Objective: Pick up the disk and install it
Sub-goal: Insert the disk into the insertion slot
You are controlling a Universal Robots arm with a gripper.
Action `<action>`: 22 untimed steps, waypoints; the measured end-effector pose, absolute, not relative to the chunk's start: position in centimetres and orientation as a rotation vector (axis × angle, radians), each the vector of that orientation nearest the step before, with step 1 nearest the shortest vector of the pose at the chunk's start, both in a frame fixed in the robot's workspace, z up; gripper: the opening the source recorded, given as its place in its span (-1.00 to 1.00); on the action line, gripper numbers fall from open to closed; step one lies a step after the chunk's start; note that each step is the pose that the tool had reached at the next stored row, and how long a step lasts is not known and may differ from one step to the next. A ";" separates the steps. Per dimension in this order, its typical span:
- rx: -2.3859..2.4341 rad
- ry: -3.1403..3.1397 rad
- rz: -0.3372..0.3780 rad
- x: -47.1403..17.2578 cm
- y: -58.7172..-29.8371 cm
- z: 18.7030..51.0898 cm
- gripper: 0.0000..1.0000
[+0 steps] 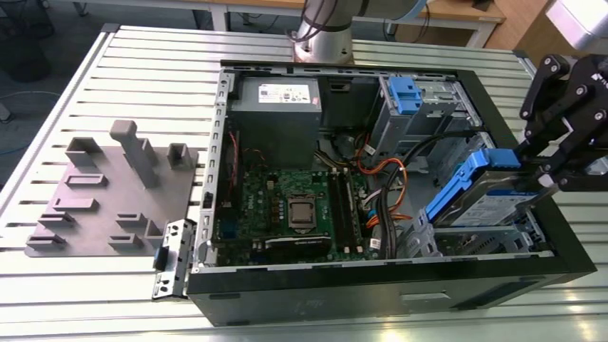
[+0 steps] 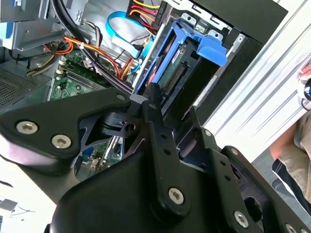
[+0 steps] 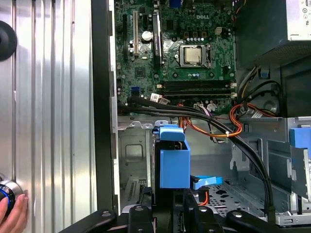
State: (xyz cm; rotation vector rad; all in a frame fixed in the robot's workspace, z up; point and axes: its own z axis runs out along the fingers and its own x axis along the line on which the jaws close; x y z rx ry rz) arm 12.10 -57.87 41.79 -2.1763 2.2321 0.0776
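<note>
at the exterior view's right edge of the open black metal computer case (image 1: 332, 288), the black linkage gripper (image 1: 545, 173) leans in over the case wall, angled downward; its fingers are clamped on the blue-tabbed end of the flat silver-grey metal disk (image 1: 485, 203) in its blue plastic carrier; the disk lies tilted, lower end in the drive bay, raised end at the gripper, near the green motherboard (image 1: 295, 206).

Silver disk (image 1: 486, 201), blue frame, tilted, partly inside computer case (image 1: 380, 296)
</note>
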 end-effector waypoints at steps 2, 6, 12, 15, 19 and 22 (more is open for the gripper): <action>-2.176 2.232 0.078 12.1 -57.9 41.4 -0.31; -2.177 2.233 0.077 12.1 -57.9 40.7 -0.31; -2.177 2.233 0.076 12.1 -57.9 39.6 -0.31; -2.177 2.233 0.076 12.1 -57.9 39.1 -0.31; -2.177 2.233 0.076 12.1 -57.9 38.3 -0.31; -2.177 2.233 0.076 12.1 -57.9 37.8 -0.31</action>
